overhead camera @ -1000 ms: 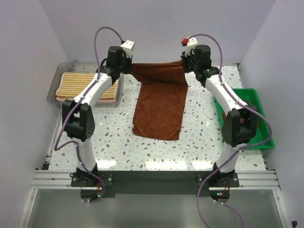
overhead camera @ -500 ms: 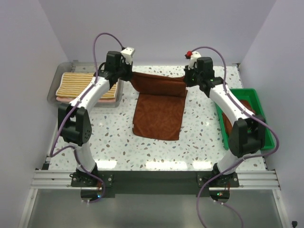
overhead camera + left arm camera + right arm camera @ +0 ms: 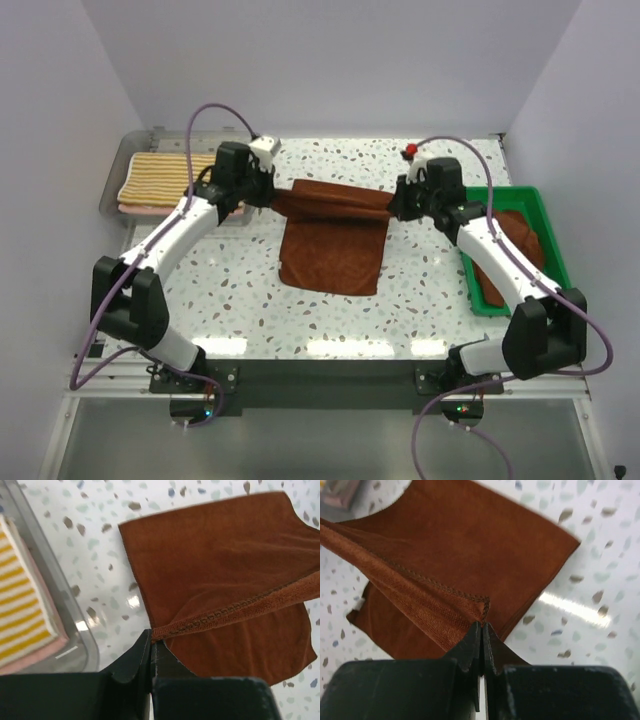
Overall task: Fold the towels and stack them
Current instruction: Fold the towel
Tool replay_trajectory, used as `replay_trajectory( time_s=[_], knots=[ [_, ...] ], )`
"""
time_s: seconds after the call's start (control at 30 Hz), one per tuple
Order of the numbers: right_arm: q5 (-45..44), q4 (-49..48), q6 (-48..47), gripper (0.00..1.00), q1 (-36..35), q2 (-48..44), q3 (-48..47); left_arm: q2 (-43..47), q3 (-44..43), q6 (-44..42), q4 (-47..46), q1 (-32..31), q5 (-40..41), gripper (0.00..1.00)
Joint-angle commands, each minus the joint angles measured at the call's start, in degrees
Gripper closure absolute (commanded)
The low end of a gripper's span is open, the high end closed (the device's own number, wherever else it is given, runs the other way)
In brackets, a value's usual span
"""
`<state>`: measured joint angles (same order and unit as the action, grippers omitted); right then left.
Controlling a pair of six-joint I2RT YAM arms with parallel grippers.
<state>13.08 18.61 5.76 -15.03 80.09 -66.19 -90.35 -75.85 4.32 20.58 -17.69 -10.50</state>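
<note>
A rust-brown towel [image 3: 333,240] hangs between my two grippers over the middle of the table, its lower part lying flat on the tabletop. My left gripper [image 3: 268,192] is shut on the towel's left corner [image 3: 156,632]. My right gripper [image 3: 393,206] is shut on the right corner [image 3: 485,611]. The held hem sags slightly between them. A yellow-and-white striped towel [image 3: 168,180] lies folded on a salmon-pink one [image 3: 37,655] in the clear grey bin [image 3: 113,185] at the far left. Another rust-brown towel [image 3: 515,250] lies in the green tray [image 3: 553,240] on the right.
The speckled white tabletop [image 3: 230,290] runs to a metal rail at the near edge. Purple walls close the back and sides. The bin's rim [image 3: 75,615] lies just left of my left gripper.
Both grippers have come toward the near edge and lower with the towel's top edge, folding it over the part that lies on the table.
</note>
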Motion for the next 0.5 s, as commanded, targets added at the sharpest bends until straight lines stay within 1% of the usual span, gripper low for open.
replay_trajectory(
  time_s=[0.0, 0.07, 0.1, 0.2, 0.3, 0.47],
  knots=[
    [2.82, 0.12, 5.13, 1.00, 0.35, -2.13, 9.29, 2.19, 9.37, 2.10, 0.52, -2.78, 1.36, 1.00],
    [4.49, -1.29, 7.24, 0.99, 0.26, -2.84, 12.74, 3.77, 13.26, 3.58, -1.41, -4.62, 2.15, 1.00],
    [4.50, -2.43, 7.86, 0.99, 0.17, -2.84, 15.71, 4.03, 16.93, 4.12, -2.38, -5.24, 2.15, 1.00],
    [4.32, -3.23, 9.18, 0.99, 0.17, -1.18, 18.98, 3.43, 20.64, 5.70, -3.79, -7.35, 2.59, 1.00],
    [4.85, -4.10, 9.79, 0.99, 0.09, 1.99, 20.13, 2.11, 23.20, 6.49, -4.58, -8.06, 3.29, 1.00],
    [5.11, -6.13, 11.20, 0.99, 0.17, 4.63, 21.11, -0.53, 24.61, 6.41, -4.58, -8.23, 4.78, 1.00]
  ],
)
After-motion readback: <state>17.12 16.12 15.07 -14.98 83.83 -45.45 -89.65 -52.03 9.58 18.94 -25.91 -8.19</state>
